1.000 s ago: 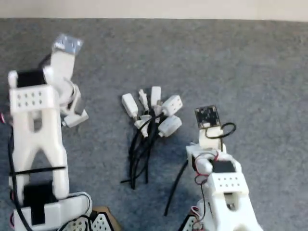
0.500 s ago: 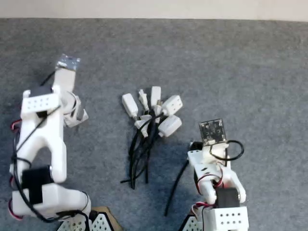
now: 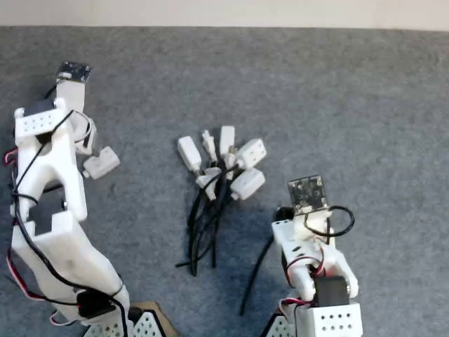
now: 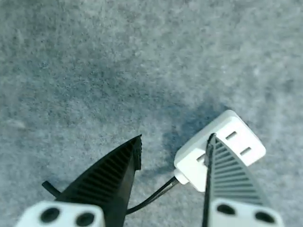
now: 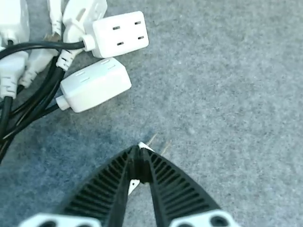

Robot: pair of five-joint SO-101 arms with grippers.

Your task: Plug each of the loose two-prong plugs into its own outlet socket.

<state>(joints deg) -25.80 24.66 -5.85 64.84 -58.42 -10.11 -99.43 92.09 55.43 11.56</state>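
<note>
Left arm (image 3: 49, 182): stands tall along the left side of the high view. It is folded over at the top, so the wrist points down at the grey carpet-like table cover (image 3: 365, 105). Left gripper (image 4: 174, 138): black ribbed fingers spread wide, the cord end of a socket block between them. The white rectangular outlet socket block (image 4: 222, 127) with two pairs of slots sits right at one finger, partly behind it. It rests on the carpet. Its thin black cord (image 4: 151, 201) runs off under the gripper. In the high view this block lies well left of the other hardware.

Right arm (image 3: 312, 260): low at the near right, short reach, wrist tipped down toward the carpet. Right gripper (image 5: 139, 153): fingers pressed together, empty, in front of a small white two-prong plug (image 5: 143, 147). Two metal prongs stick out past the fingertips. A loose black cable (image 3: 256, 274) trails from under this arm toward the near edge.

Bunch of white plugs and sockets (image 3: 221, 161): fanned out mid-table between the arms, with black cords gathered and running toward the near edge. Nearest the right gripper are a smooth white block (image 5: 94, 84) and, just beside it, a white four-slot socket block (image 5: 120, 33). Both are apart from the plug behind the fingers.
</note>
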